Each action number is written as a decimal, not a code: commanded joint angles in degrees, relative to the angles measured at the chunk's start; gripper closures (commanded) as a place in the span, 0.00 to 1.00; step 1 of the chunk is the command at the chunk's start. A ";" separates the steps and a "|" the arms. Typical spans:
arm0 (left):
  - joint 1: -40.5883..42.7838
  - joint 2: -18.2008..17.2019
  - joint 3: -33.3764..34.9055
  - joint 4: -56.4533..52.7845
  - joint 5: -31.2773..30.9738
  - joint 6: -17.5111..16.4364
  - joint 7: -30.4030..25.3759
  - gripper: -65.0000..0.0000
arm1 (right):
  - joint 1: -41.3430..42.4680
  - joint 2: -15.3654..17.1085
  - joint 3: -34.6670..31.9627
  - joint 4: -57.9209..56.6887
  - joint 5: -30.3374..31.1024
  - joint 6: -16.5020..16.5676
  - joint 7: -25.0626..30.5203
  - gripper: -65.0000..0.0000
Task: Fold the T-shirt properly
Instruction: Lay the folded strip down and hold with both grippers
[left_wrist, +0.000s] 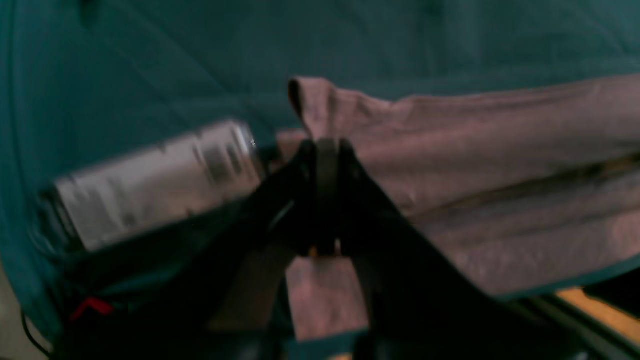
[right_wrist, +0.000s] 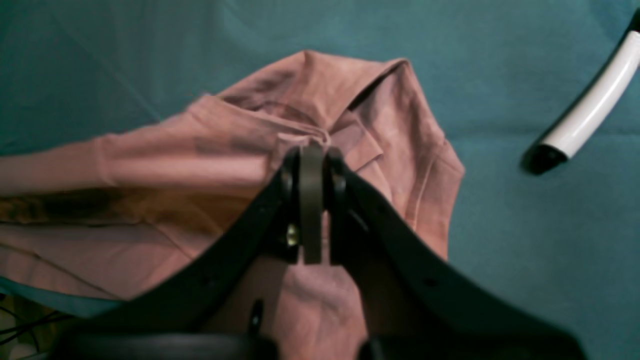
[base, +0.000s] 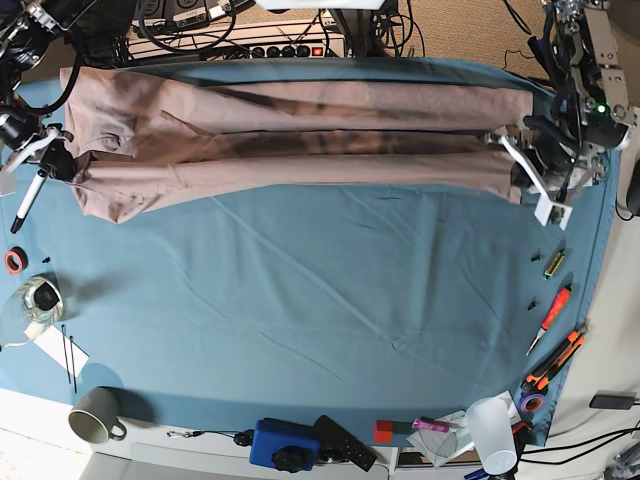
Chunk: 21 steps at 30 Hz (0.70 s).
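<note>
The dusty-pink T-shirt (base: 300, 140) lies stretched in a long band across the far side of the teal tablecloth (base: 320, 300), with folds running lengthwise. My left gripper (base: 516, 170) is at the shirt's right end. In the left wrist view it (left_wrist: 326, 146) is shut on a bunched edge of the fabric (left_wrist: 475, 165). My right gripper (base: 62, 152) is at the shirt's left end. In the right wrist view it (right_wrist: 312, 152) is shut on gathered fabric (right_wrist: 310, 95) near a hem.
A white stick with a black tip (right_wrist: 582, 120) lies on the cloth near the right gripper. A grey mug (base: 95, 425), blue box (base: 283, 443) and clear cup (base: 490, 435) line the near edge. Screwdrivers (base: 550, 310) lie at the right edge, a jar (base: 38, 298) at the left.
</note>
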 joint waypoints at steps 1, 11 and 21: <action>0.37 -0.79 -0.39 1.01 0.26 0.15 -0.44 1.00 | -0.15 1.49 1.01 0.96 1.68 0.06 1.21 1.00; 6.01 -0.63 -3.63 4.13 0.35 0.13 -1.14 1.00 | -6.23 1.14 2.03 0.96 2.36 0.06 1.21 1.00; 6.40 -0.26 -3.63 4.07 -0.63 -1.38 -1.36 1.00 | -7.61 -2.36 2.03 0.94 0.26 0.06 1.21 1.00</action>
